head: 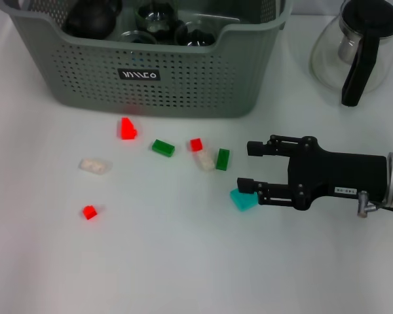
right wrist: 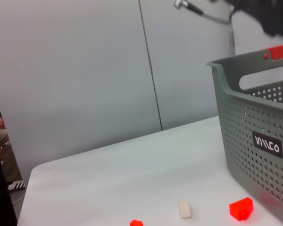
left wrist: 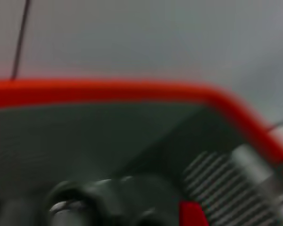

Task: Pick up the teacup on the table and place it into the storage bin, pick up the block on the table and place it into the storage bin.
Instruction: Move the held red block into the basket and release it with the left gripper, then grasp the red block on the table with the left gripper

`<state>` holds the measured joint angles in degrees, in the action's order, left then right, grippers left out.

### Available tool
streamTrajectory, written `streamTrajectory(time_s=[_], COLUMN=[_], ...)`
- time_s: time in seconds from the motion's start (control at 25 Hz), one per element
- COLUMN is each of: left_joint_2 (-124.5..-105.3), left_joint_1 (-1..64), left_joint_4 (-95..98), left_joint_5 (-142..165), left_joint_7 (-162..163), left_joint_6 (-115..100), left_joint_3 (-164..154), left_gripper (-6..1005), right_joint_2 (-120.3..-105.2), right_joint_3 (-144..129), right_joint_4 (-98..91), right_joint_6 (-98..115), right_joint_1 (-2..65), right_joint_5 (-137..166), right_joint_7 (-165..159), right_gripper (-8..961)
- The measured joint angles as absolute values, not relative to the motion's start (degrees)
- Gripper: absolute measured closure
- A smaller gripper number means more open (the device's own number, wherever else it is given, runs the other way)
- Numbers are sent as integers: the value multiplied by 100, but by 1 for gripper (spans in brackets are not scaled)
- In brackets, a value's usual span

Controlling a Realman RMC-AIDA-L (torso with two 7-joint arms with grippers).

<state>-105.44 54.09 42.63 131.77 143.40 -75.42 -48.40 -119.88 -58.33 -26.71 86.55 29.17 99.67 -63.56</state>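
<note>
The storage bin (head: 150,72) stands beyond the right gripper (head: 249,167), up and to its left across the desk (head: 183,261). The gripper lies low, jaws spread and holding nothing. The teal block (head: 242,199) sits under its nearer finger, well clear of it.

You see a grey-green storage bin (head: 183,85) with rows of tiny holes and a black label (head: 139,74) with white letters. The table (head: 150,261) is white. On it lie red blocks (head: 126,129), green blocks (head: 162,148), pale cream blocks (head: 93,165) and one teal block (head: 243,199). The right end effector (head: 249,166) is black. The glass carafe (head: 354,49) has a black handle.
</note>
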Motion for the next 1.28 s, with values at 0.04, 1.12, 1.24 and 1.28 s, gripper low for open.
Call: streamTrajectory(time_s=[0.04, 1.12, 1.24, 1.28], left_joint_2=[-10607, -11224, -10941, -10900], left_joint_1=[5497, 3690, 3444, 3355], left_joint_4=[4291, 4454, 4113, 4143], left_joint_5=[13564, 8679, 8219, 8267], left_joint_7=[14428, 11691, 11321, 11253], left_joint_6=[-7410, -9549, -10433, -10600], left_joint_3=[-4924, -3094, -2971, -2963], left_gripper=[843, 300, 247, 230], right_joint_2=[-11988, -11988, -11988, -11988], right_joint_3=[-5826, -5792, -5792, -5791], right_joint_4=[-2671, -2672, -2672, -2672], right_joint_6=[8655, 8612, 8606, 8607], right_joint_1=[2912, 2935, 2935, 2936], right_joint_5=[9967, 9941, 9933, 9933], right_joint_7=[-6356, -6340, -6347, -6351], right_gripper=[207, 208, 208, 208])
